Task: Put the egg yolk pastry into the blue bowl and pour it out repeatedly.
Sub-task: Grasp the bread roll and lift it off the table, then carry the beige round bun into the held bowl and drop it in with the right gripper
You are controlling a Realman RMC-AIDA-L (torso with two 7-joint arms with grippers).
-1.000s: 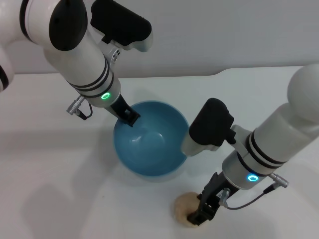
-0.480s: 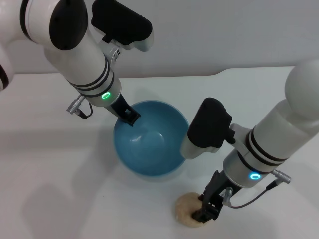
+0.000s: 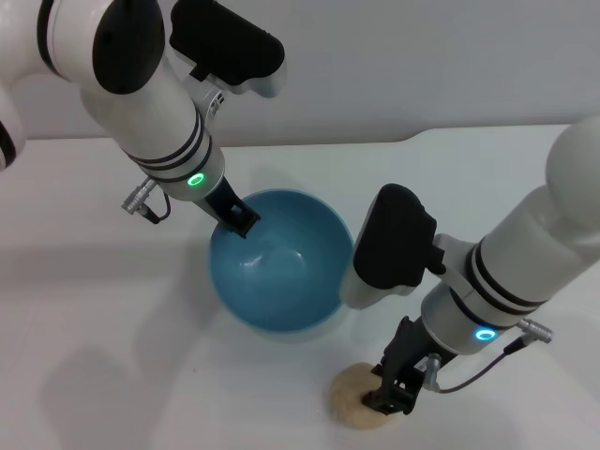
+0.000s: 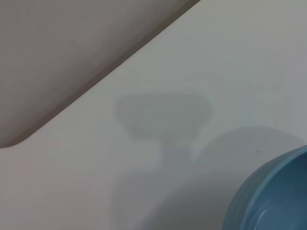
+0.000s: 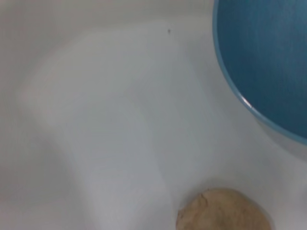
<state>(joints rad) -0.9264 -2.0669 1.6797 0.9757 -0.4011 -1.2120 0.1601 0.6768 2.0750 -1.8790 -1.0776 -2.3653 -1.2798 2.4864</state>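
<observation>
The egg yolk pastry (image 3: 361, 401) is sitting on the white table (image 3: 84, 309) near the bottom of the frame, a bit right of the middle. It is just below the blue bowl (image 3: 279, 262) and not touching it. The bowl is empty.

The right gripper (image 3: 396, 386) is pressing in at the right side of the pastry. A second ago it was a little lower; now it is higher and closer around the ball. Its black fingers are standing at the pastry, but I cannot tell if they are squeezing it yet. This looks like the start of picking it up, so the pastry is not in the bowl yet.

The left gripper (image 3: 240, 217) is pinching the bowl's rim at the upper left and has kept holding it. The bowl looks a tiny bit shifted to the left.

The pastry is close to the bottom edge of the frame. There is open table to its left. To get in, it needs to be going up and over the near rim of the bowl.
</observation>
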